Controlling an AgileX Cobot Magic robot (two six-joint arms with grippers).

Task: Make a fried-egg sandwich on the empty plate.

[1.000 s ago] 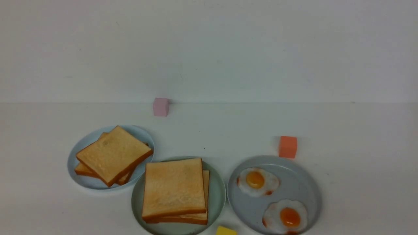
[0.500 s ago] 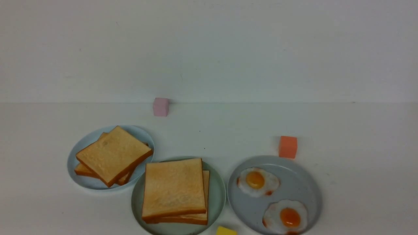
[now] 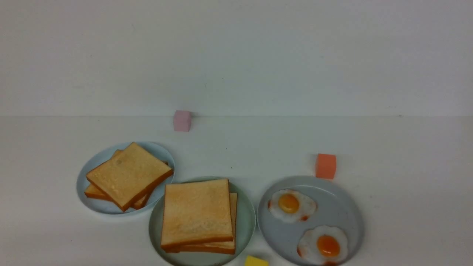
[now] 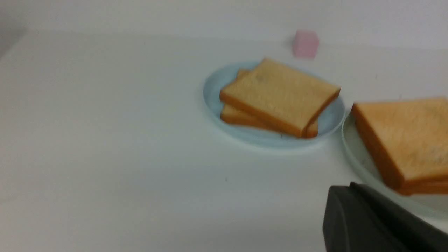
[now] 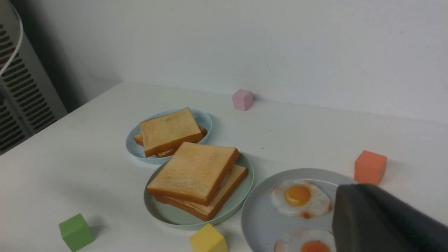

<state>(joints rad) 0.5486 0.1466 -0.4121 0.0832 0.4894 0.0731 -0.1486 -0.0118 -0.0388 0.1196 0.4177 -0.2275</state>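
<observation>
Two toast slices sit stacked as the fried-egg sandwich (image 3: pixel 198 216) on the mint-green plate (image 3: pixel 247 225) near the front edge of the table (image 3: pixel 406 147), about midway along it. From these angles no egg white shows between the slices, so whether the filling is in place cannot be told. Two fried eggs (image 3: pixel 292 205) lie on the grey-blue plate (image 3: pixel 343 207) just beside it toward the right edge, and a loose toast pile (image 3: pixel 127 180) rests on the pale blue plate (image 3: pixel 92 166) toward the left edge.

Neither arm appears in the front view. Only a dark corner of the left gripper (image 4: pixel 371 224) shows in its wrist view, closed and empty, standing off the sandwich on the side of the pale blue plate, near it but apart. The right gripper (image 5: pixel 381 220) shows as a dark block over the grey-blue plate's near side, all but closed, nothing visibly in it, well clear of the sandwich.

The top slice sits skewed on the lower one, overhanging toward the plate's left rim; a brush from either arm could likely slide it off. The yellow cube (image 3: pixel 255 261) crowds the front edge between the two plates, and a low sweep there could likely knock it against a rim and jolt the stack.
</observation>
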